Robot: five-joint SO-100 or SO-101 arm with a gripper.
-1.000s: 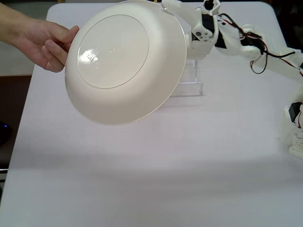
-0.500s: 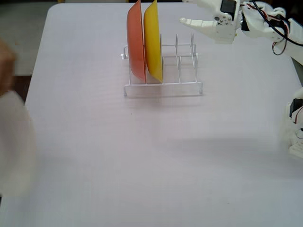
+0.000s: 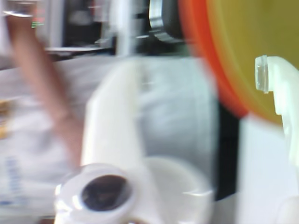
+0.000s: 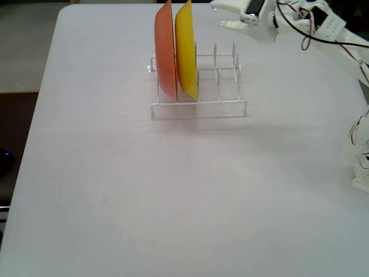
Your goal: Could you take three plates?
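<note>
The yellow plate point(image 4: 185, 49) stands upright in a white wire rack point(image 4: 199, 107), close against the orange-red plate point(image 4: 165, 52) on its left. My white gripper point(image 4: 219, 14) is open and empty, up in the air to the right of the yellow plate and above the rack's empty slots. The wrist view is blurred. It shows the yellow plate point(image 3: 252, 42) at the top right with the orange-red plate's rim point(image 3: 201, 42) beside it, and my gripper point(image 3: 191, 84) open. The light blue and cream-white plates are out of view.
The rack stands at the back middle of a pale table point(image 4: 173, 190). Its right-hand slots point(image 4: 225, 63) hold nothing. The arm's body and cables point(image 4: 323, 29) fill the back right corner. The table's left edge point(image 4: 34, 115) borders a darker floor.
</note>
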